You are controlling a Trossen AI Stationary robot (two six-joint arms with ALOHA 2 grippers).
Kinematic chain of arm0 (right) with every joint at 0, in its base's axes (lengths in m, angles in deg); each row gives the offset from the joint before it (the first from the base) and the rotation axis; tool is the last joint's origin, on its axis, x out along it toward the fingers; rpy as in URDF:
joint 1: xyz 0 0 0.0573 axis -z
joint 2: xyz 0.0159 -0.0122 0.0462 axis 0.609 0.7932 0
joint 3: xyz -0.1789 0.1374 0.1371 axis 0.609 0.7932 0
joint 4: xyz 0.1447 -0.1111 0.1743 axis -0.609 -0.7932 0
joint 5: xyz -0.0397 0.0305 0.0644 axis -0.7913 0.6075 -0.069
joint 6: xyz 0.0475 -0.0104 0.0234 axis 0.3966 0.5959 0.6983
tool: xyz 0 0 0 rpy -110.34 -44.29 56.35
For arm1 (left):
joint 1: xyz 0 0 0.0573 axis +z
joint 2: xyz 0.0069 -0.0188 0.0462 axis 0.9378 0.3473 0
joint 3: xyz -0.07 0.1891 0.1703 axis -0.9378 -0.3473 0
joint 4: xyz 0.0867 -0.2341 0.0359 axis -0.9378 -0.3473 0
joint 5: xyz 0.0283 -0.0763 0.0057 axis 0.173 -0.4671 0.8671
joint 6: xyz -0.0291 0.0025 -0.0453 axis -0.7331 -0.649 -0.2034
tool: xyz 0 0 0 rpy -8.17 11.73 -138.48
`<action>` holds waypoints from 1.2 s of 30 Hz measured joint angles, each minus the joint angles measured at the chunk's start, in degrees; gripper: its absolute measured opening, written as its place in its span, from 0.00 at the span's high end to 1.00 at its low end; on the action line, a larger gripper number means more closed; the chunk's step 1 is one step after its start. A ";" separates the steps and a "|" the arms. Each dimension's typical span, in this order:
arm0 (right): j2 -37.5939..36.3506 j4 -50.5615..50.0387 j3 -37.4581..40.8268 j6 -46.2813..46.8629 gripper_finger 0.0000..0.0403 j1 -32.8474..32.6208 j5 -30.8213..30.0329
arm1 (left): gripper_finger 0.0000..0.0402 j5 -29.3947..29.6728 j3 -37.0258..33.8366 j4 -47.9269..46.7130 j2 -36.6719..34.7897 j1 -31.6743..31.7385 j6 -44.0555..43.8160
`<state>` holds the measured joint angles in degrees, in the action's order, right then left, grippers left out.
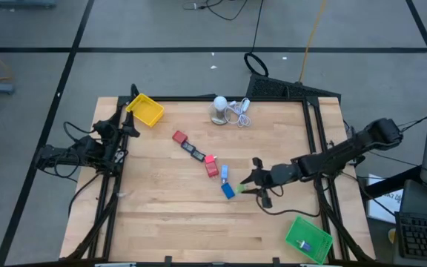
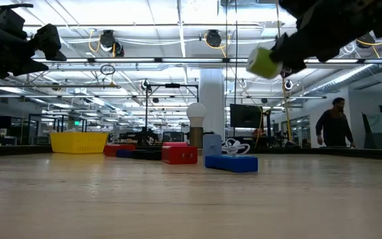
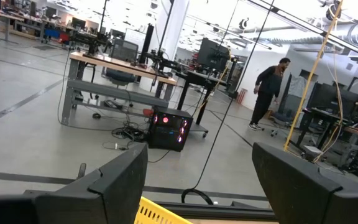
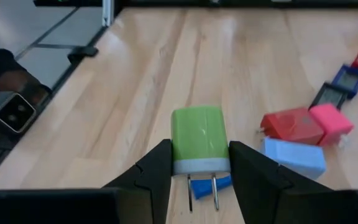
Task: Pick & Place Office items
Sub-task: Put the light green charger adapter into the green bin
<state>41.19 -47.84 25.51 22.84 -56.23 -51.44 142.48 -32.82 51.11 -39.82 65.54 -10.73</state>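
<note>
While the right end effector (image 4: 199, 171) hangs clamped on a green plug (image 4: 197, 142) over the right-middle tabletop (image 1: 161, 215) | left end effector (image 3: 197, 180) apart, far left | plug probably slips, only its sides pinched

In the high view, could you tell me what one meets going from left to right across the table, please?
Left gripper at the left edge → yellow tray → red block → dark flat rectangle → white round object → right gripper holding a green plug → green tray.
</note>
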 joint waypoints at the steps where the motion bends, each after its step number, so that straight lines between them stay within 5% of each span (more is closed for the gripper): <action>1: -0.84 -0.35 0.00 -0.26 0.68 -0.12 -0.02 | 0.27 0.00 0.00 0.01 0.02 0.00 0.00; 36: -20.59 -11.68 0.00 6.30 0.68 -0.12 -0.04 | 0.27 0.00 0.00 0.02 0.02 -0.01 -0.01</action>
<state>20.60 -59.52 25.51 29.14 -56.35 -51.49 142.48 -32.82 51.12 -39.80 65.53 -10.75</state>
